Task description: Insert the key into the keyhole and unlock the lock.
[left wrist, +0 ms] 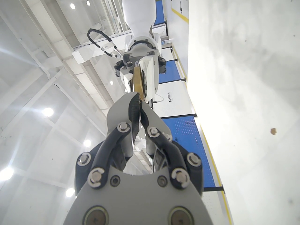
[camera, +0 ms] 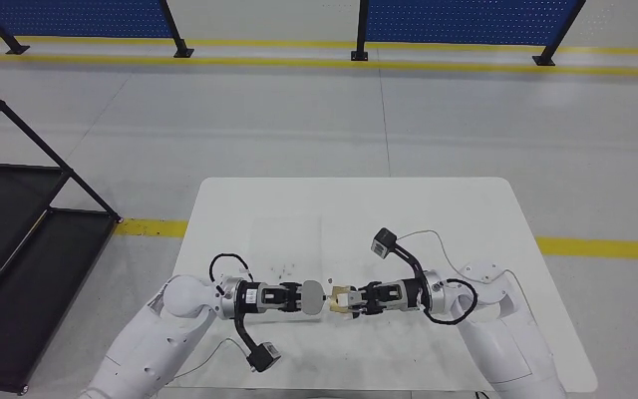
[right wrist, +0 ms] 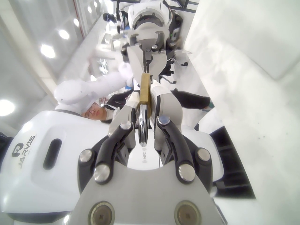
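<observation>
Both arms meet above the table's front middle. My right gripper (camera: 346,299) (right wrist: 145,93) is shut on the brass padlock (camera: 342,298) (right wrist: 144,83). The lock's silver shackle (right wrist: 143,127) points back toward that wrist. My left gripper (camera: 317,297) (left wrist: 140,101) faces it and is shut on the key (right wrist: 146,67), a thin strip mostly hidden between the dark pads. In the left wrist view the padlock (left wrist: 137,83) sits right at my left fingertips, its keyhole end against them. I cannot tell how far the key is in the lock.
The white table (camera: 399,219) stretches behind the grippers, with a few small specks (camera: 284,267) on it. A black rack (camera: 40,239) stands off its left side. Blue barriers (camera: 459,20) line the far floor.
</observation>
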Robot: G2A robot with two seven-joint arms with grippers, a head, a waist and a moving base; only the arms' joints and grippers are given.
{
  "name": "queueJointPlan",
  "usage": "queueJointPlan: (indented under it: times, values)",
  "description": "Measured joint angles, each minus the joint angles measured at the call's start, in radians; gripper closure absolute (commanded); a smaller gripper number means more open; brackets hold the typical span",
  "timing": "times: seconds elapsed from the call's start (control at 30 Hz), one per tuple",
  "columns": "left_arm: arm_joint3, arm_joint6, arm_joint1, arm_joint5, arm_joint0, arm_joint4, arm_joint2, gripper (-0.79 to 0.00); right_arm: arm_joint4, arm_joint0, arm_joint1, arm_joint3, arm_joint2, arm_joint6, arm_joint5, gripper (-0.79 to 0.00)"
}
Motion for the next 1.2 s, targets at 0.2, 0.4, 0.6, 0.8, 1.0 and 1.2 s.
queueJointPlan:
  times: [0.2,0.4,0.6,0.8,1.0,1.2]
  values:
    - [0.009,0.002,-0.001,-0.002,-0.014,-0.005,0.017,0.000,0.006,-0.002,0.008,-0.007,-0.009,-0.006,-0.004,0.000]
    - [0.016,0.001,-0.001,-0.006,-0.028,-0.006,0.030,0.000,0.012,-0.001,0.015,-0.011,-0.015,-0.014,-0.007,0.000]
    - [0.019,-0.003,-0.002,-0.009,-0.039,-0.006,0.045,0.000,0.018,0.000,0.022,-0.014,-0.021,-0.019,-0.007,0.000]
    - [0.022,-0.006,-0.003,-0.008,-0.048,-0.006,0.055,-0.785,0.026,0.004,0.029,-0.014,-0.026,-0.027,-0.008,0.000]
    - [0.014,-0.014,0.000,0.012,-0.039,-0.022,0.045,-0.785,0.036,0.007,0.035,-0.009,-0.029,-0.038,-0.012,0.000]
    - [-0.037,-0.015,0.009,-0.001,-0.005,-0.060,0.007,-0.785,0.029,0.010,0.041,-0.007,-0.029,-0.060,-0.025,0.000]
